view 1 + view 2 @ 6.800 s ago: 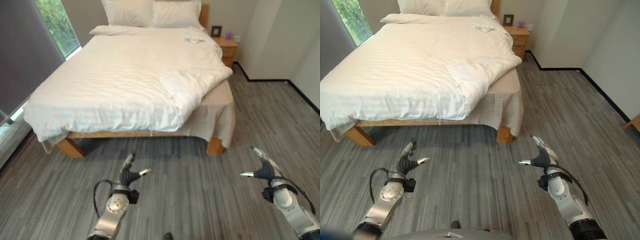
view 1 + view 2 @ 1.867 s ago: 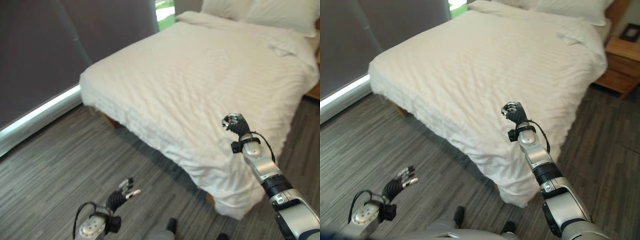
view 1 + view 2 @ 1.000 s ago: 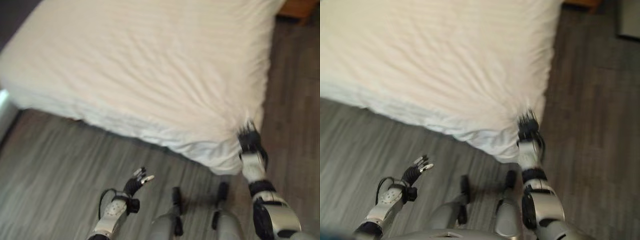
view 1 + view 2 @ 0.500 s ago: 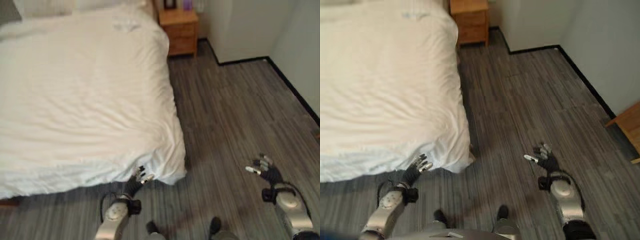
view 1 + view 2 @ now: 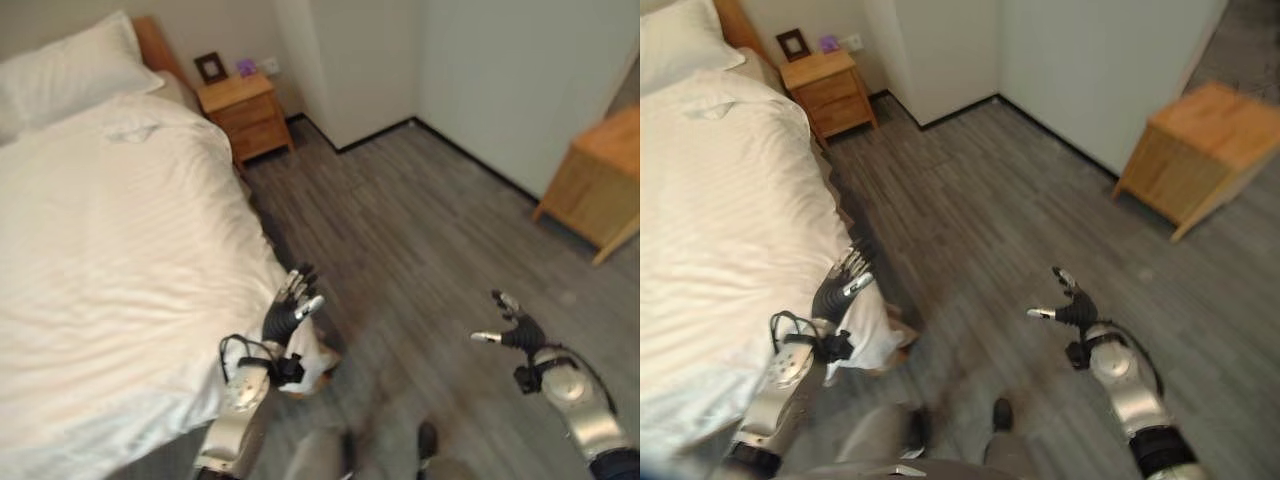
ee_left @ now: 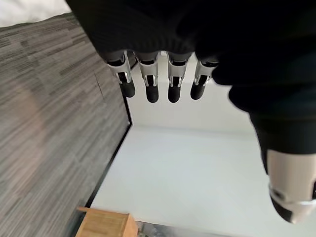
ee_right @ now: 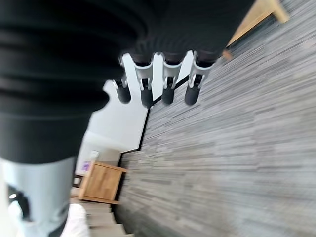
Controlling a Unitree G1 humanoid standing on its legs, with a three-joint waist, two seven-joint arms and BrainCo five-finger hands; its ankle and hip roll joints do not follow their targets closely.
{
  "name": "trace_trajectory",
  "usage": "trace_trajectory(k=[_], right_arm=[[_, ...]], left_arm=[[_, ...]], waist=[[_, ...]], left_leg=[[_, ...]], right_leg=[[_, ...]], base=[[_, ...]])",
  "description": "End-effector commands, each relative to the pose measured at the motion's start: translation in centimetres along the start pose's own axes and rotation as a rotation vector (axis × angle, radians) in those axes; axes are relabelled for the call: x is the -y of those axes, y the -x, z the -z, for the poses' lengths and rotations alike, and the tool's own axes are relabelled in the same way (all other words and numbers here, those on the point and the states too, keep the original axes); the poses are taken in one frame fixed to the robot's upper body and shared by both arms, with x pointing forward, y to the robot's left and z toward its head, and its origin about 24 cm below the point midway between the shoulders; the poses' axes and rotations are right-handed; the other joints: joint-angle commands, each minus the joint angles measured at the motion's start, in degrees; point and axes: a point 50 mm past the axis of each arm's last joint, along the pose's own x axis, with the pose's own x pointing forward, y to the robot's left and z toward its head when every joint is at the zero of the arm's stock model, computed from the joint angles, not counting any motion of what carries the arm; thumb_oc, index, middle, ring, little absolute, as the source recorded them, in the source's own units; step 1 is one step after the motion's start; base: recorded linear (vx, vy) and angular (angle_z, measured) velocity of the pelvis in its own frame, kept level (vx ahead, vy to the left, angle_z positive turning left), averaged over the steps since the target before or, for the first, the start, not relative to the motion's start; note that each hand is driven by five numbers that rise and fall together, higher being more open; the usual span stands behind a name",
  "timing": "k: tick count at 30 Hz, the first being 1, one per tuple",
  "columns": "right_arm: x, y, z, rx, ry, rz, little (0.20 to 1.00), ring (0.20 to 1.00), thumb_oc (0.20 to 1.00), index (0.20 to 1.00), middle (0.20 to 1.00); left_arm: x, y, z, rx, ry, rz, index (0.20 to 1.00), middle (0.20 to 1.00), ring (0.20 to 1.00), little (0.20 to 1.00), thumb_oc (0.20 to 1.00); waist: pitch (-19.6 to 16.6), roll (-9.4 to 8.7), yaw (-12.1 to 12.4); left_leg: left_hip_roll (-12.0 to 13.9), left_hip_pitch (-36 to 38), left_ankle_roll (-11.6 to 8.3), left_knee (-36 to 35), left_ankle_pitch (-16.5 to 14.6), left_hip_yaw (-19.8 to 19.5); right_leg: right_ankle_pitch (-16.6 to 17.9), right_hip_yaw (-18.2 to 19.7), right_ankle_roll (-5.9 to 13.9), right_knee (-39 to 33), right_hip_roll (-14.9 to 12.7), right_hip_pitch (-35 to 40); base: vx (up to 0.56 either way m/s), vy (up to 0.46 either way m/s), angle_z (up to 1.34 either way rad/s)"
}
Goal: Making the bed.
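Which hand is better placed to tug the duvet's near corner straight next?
Probably the left hand: open, it sits right by the corner of the duvet. The right hand is also open but hangs over the floor, away from the bed.

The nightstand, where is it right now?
In the left eye view the wooden nightstand stands at the upper left, against the back wall, right beside the head of the bed, near the pillow.
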Motion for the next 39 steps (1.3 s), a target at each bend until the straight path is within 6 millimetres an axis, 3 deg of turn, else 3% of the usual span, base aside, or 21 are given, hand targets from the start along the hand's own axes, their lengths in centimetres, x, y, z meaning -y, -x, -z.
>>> trace_trajectory(k=[1,3,4,5,7,8,9,10,11,12,16,23,26,30,32,34,35,36,37,38,39], right_arm=[[2.9,-1.8,-6.0,0.259,0.051,0.098,1.0,1.0,1.0,1.0,1.0],[2.4,-1.7,-5.9,0.258,0.079,0.075,1.0,1.0,1.0,1.0,1.0],[2.0,-1.5,-5.8,0.261,0.097,0.071,1.0,1.0,1.0,1.0,1.0],[1.7,-1.4,-5.5,0.248,0.101,0.064,1.0,1.0,1.0,1.0,1.0],[1.4,-1.6,-5.3,0.233,0.114,0.063,1.0,1.0,1.0,1.0,1.0],[1.3,-1.7,-5.5,0.236,0.12,0.064,1.0,1.0,1.0,1.0,1.0],[1.3,-1.7,-5.6,0.235,0.094,0.083,1.0,1.0,1.0,1.0,1.0],[1.3,-1.8,-5.6,0.236,0.095,0.084,1.0,1.0,1.0,1.0,1.0],[1.3,-1.9,-5.7,0.242,0.084,0.095,1.0,1.0,1.0,1.0,1.0],[1.4,-1.9,-6.1,0.254,0.079,0.111,1.0,1.0,1.0,1.0,1.0],[1.3,-2.0,-6.4,0.263,0.055,0.128,1.0,1.0,1.0,1.0,1.0],[0.3,-1.9,-5.8,0.239,0.032,0.095,1.0,1.0,1.0,1.0,1.0],[0.0,-1.5,-5.2,0.223,0.029,0.087,1.0,1.0,1.0,1.0,1.0],[-0.4,-0.9,-4.1,0.19,0.054,0.048,1.0,1.0,1.0,1.0,1.0],[-0.6,-1.1,-4.0,0.185,0.071,0.02,1.0,1.0,1.0,1.0,1.0],[-0.3,-1.2,-4.6,0.21,0.078,0.015,1.0,1.0,1.0,1.0,1.0],[-0.1,-1.2,-4.9,0.224,0.091,0.013,1.0,1.0,1.0,1.0,1.0],[0.5,-1.5,-5.6,0.242,0.127,0.014,1.0,1.0,1.0,1.0,1.0],[0.5,-1.5,-5.6,0.243,0.127,0.014,1.0,1.0,1.0,1.0,1.0],[0.5,-1.9,-6.4,0.268,0.166,0.012,1.0,1.0,1.0,1.0,1.0],[0.5,-1.8,-6.7,0.281,0.168,0.013,1.0,1.0,1.0,1.0,1.0]], left_arm=[[-0.7,0.8,-1.8,0.083,-0.035,-0.018,1.0,1.0,1.0,1.0,1.0],[-0.6,1.0,-1.1,0.046,-0.053,-0.02,1.0,1.0,1.0,1.0,1.0],[-0.5,0.9,-0.9,0.03,-0.067,-0.009,1.0,1.0,1.0,1.0,1.0],[-0.4,0.8,-0.8,0.023,-0.076,0.0,1.0,1.0,1.0,1.0,1.0],[-0.4,0.4,-0.6,0.007,-0.092,-0.005,1.0,1.0,1.0,1.0,1.0],[-0.3,0.3,-0.6,-0.002,-0.113,0.01,1.0,1.0,1.0,1.0,1.0],[-0.3,0.1,-0.9,0.005,-0.123,0.014,1.0,1.0,1.0,1.0,1.0],[-0.3,0.0,-0.9,0.006,-0.123,0.013,1.0,1.0,1.0,1.0,1.0],[-0.1,-0.3,-1.2,0.014,-0.122,0.022,1.0,1.0,1.0,1.0,1.0],[0.2,-0.7,-1.6,0.028,-0.125,0.04,1.0,1.0,1.0,1.0,1.0],[0.6,-1.2,-1.8,0.041,-0.134,0.064,1.0,1.0,1.0,1.0,1.0],[0.2,-1.3,-1.7,0.047,-0.121,0.047,1.0,1.0,1.0,1.0,1.0],[0.5,-1.4,-1.6,0.045,-0.121,0.056,1.0,1.0,1.0,1.0,1.0],[1.4,-0.8,-0.5,0.004,-0.043,0.093,1.0,1.0,1.0,1.0,1.0],[1.7,-0.3,0.6,-0.04,0.019,0.085,1.0,1.0,1.0,1.0,1.0],[2.1,0.0,0.9,-0.058,0.024,0.104,1.0,1.0,1.0,1.0,1.0],[2.0,0.2,0.9,-0.058,0.041,0.089,1.0,1.0,1.0,1.0,1.0],[2.3,0.2,0.9,-0.053,0.062,0.081,1.0,1.0,1.0,1.0,1.0],[2.3,0.2,0.9,-0.052,0.062,0.08,1.0,1.0,1.0,1.0,1.0],[2.3,0.2,0.4,-0.023,0.09,0.053,1.0,1.0,1.0,1.0,1.0],[2.0,0.2,-0.1,0.005,0.093,0.037,1.0,1.0,1.0,1.0,1.0]], waist=[[0.25,-1.6,3.15],[-1.51,-2.6,3.13],[-1.9,-4.42,3.45],[-1.9,-5.43,3.22],[-1.48,-6.46,2.42],[-1.19,-6.15,1.49],[-0.78,-4.19,-0.16],[-0.65,-4.02,-0.4],[-0.18,-3.39,-1.23],[0.83,-2.58,-3.03],[1.76,-2.95,-4.64],[0.97,-2.83,-6.66],[1.12,-2.63,-7.59],[-0.62,-1.69,-8.72],[-0.23,-0.55,-8.53],[0.98,-1.49,-7.45],[1.7,-1.97,-6.55],[3.97,-2.67,-4.14],[3.78,-2.78,-4.29],[5.07,-2.95,-1.84],[5.14,-2.77,-0.81]], left_leg=[[-1.14,-3.57,0.46,-11.16,4.78,4.35],[-2.23,-0.88,2.34,-14.48,6.41,2.62],[-3.31,-0.07,3.46,-14.65,6.47,1.95],[-4.04,1.09,4.24,-14.78,5.94,1.89],[-5.63,4.25,5.84,-15.32,3.81,2.56],[-5.56,7.32,6.36,-16.33,2.74,2.46],[-4.24,11.52,6.71,-17.5,-0.15,1.08],[-3.99,11.1,6.91,-17.5,0.5,1.33],[-3.23,12.18,6.63,-17.5,-0.51,1.13],[-2.18,13.68,5.58,-17.5,-1.26,-1.03],[-1.07,15.76,3.77,-17.5,-2.13,-2.9],[2.95,21.52,-0.65,-17.5,-6.25,-4.17],[4.84,22.83,-1.87,-17.5,-6.52,-5.49],[9.14,23.66,-3.74,-17.5,-4.08,-6.7],[12.08,21.13,-3.33,-8.13,1.33,-8.19],[13.08,14.26,-1.16,8.4,4.14,-10.72],[12.0,11.51,0.02,16.2,4.36,-12.47],[6.55,5.25,1.24,29.82,0.8,-15.33],[6.4,4.77,1.32,29.95,0.93,-15.44],[0.78,-0.27,1.44,33.12,-3.26,-14.04],[0.07,-1.52,1.24,31.02,-3.78,-12.59]], right_leg=[[-2.69,0.21,6.44,-18.09,1.39,21.1],[-3.71,-0.42,7.4,-15.33,1.16,22.22],[-1.62,-0.82,8.73,-10.64,0.36,22.16],[0.64,-1.8,10.85,-5.51,-0.62,20.24],[10.26,-3.8,16.8,6.85,-4.43,15.36],[15.82,-4.98,17.61,13.84,-6.18,12.23],[17.16,-8.39,17.04,22.34,-10.66,7.05],[17.2,-9.02,16.52,23.08,-10.72,6.49],[15.87,-11.2,15.44,23.68,-13.73,4.09],[10.88,-12.56,12.89,20.0,-14.57,-0.04],[7.91,-10.3,12.75,7.44,-10.7,-1.35],[16.06,-3.92,14.44,-18.36,-9.46,-6.16],[16.82,-0.85,15.17,-18.1,-8.66,-7.58],[15.18,1.79,13.34,-16.43,-5.84,-5.25],[12.94,2.55,10.61,-15.17,-3.09,-3.24],[11.29,1.85,7.57,-16.29,-2.42,0.5],[11.01,1.27,6.53,-17.44,-2.27,2.65],[10.07,2.03,5.38,-18.29,-2.54,5.63],[10.17,1.92,5.41,-18.28,-2.69,5.3],[9.07,3.09,5.2,-17.65,-2.48,7.01],[8.27,3.06,5.19,-17.47,-2.11,8.27]], base=[[0.52,0.033,0.19],[0.67,0.008,0.5],[0.61,-0.035,0.41],[0.55,-0.019,0.23],[0.44,0.051,0.01],[0.65,0.132,-0.04],[0.5,0.09,-0.04],[0.45,0.062,0.16],[0.32,-0.125,0.58],[0.37,-0.117,0.7],[0.26,-0.207,0.83],[0.33,-0.329,0.3],[0.28,-0.384,0.06],[0.27,-0.45,0.38],[0.23,-0.469,-0.3],[0.19,-0.486,-0.53],[0.28,-0.477,-0.27],[0.2,-0.296,-0.1],[0.23,-0.226,-0.6],[0.21,-0.109,-0.87],[0.29,-0.132,-1.05]])
